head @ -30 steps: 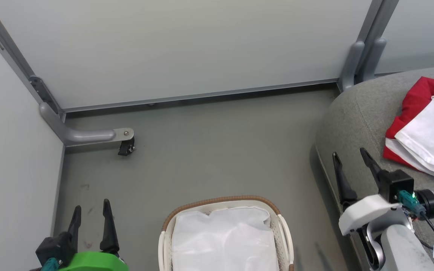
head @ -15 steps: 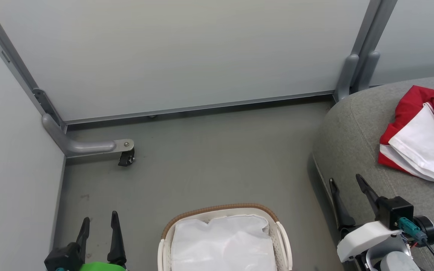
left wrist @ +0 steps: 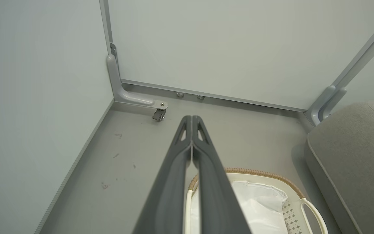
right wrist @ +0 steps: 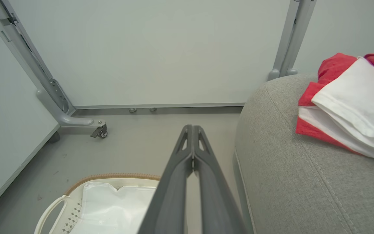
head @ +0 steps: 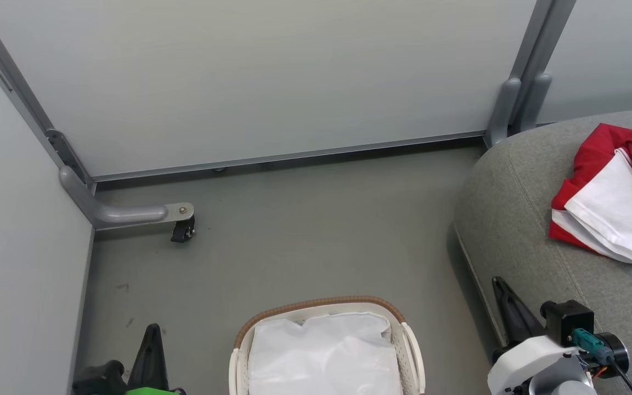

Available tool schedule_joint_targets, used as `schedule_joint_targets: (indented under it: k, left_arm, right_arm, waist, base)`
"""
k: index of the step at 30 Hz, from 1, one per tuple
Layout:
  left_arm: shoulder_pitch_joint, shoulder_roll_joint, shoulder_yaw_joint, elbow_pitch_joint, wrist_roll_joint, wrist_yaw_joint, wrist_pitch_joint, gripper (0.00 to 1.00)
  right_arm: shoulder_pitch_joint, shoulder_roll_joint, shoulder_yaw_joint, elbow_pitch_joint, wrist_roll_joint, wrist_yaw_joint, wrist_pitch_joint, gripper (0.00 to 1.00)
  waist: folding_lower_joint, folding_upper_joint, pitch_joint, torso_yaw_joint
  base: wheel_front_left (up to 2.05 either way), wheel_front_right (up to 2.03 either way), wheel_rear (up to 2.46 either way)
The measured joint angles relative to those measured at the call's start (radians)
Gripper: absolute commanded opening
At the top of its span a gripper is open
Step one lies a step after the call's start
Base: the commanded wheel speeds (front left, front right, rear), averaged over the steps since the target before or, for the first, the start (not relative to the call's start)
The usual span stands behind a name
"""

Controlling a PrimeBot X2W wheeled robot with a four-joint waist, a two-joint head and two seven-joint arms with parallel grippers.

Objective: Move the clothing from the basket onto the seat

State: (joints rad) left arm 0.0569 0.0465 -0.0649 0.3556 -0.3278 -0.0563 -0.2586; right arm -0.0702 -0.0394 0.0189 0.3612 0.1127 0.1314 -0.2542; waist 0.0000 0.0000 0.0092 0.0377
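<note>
Partly cropped clothing on seat, basket cut off below

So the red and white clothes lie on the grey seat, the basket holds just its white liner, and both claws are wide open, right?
Not the claws: the left gripper and right gripper are shut, fingers pressed together, as each wrist view shows. The clothing does lie on the seat, and the basket holds just its liner.

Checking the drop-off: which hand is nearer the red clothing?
Right. The right hand is at the edge of the seat, just short of the clothing; the left hand is past the basket.
</note>
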Motion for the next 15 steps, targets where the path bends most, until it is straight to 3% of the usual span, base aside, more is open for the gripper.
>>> schedule_joint_targets:
  k: [15]
  left_arm:
    - [-0.007,0.0,0.032,-0.016,-0.246,-0.011,0.073,0.0]
  right_arm:
    - [0.0,0.0,-0.024,-0.016,0.287,0.0,0.07,0.0]
  waist:
    - [0.0,0.0,-0.001,-0.005]
  base:
    - [0.0,0.0,0.0]
